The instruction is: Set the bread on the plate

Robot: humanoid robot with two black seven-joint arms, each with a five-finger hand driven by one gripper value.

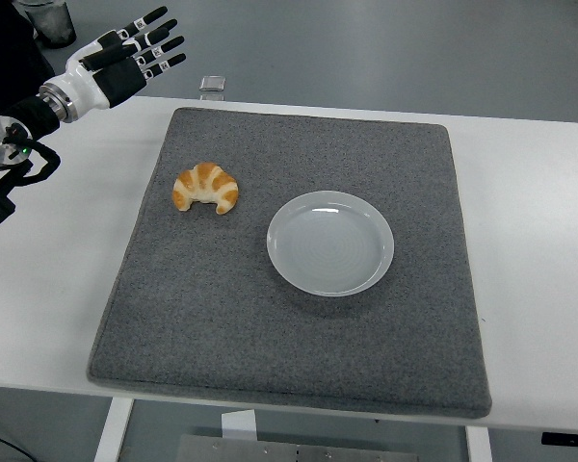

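Observation:
A golden croissant lies on the left part of a grey felt mat. To its right, near the mat's middle, sits an empty white plate. My left hand hovers at the upper left, above the table's far corner and well behind and left of the croissant. Its fingers are stretched out straight and hold nothing. The right arm does not show in the head view.
The mat covers most of the white table. A small clear object lies at the table's far edge behind the mat. A dark container stands in the top left corner beyond the table.

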